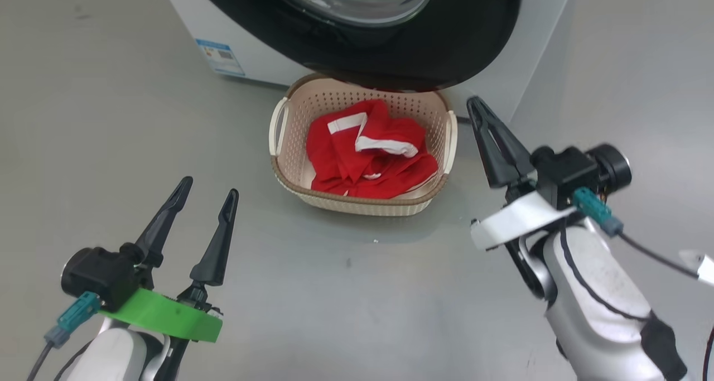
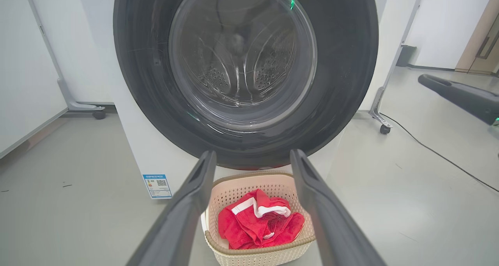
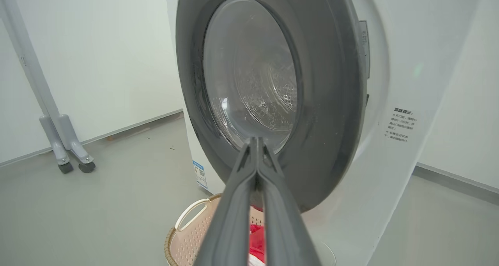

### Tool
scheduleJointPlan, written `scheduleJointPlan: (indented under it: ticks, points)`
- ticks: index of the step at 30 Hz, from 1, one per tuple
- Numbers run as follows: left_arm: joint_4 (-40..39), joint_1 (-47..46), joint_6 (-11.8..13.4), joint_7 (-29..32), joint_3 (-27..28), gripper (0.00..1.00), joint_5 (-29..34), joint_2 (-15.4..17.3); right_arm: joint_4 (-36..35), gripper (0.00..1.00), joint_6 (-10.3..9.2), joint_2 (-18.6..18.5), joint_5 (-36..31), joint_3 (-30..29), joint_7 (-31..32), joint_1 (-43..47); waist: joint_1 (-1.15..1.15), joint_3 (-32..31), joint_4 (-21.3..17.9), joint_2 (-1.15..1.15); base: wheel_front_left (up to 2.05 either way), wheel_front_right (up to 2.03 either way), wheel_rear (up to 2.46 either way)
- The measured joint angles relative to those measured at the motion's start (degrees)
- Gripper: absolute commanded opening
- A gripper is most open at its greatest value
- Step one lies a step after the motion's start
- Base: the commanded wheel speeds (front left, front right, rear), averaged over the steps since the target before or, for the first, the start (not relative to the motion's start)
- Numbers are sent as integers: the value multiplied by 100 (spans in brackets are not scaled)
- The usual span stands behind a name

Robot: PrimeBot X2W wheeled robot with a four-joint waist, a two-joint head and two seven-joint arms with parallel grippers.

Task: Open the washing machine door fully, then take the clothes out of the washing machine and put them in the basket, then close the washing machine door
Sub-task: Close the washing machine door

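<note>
The grey floor point(image 1: 167, 91) runs up to the white washing machine point(image 1: 262, 63), with the basket point(image 1: 362, 205) standing on it right against the machine's front. The clothes point(image 1: 368, 158) lie bundled inside the basket, under the lower edge of the washing machine door point(image 1: 446, 46), whose black rim overhangs the basket's far side.

The door looks swung in close to the machine's face; whether it has latched I cannot tell. That would leave only the closing step.

The right gripper point(image 1: 474, 102) has its fingers pressed flat together and holds nothing. It sits just right of the basket, its tip pointing up at the door's lower rim, and it is clearly the nearer arm. The left gripper point(image 1: 210, 186) hangs back with its fingers spread wide and empty, well apart from the door, aimed at the basket.
</note>
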Motion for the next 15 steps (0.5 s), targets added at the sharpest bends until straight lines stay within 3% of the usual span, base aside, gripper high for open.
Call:
scheduleJointPlan:
  ticks: [15]
  points:
    - [-108, -473, -11, 0, -33, 100, -264, -114, 441, 0, 153, -211, -221, -54, 436, -1623, 0, 884, 456, 0, 0, 0, 0]
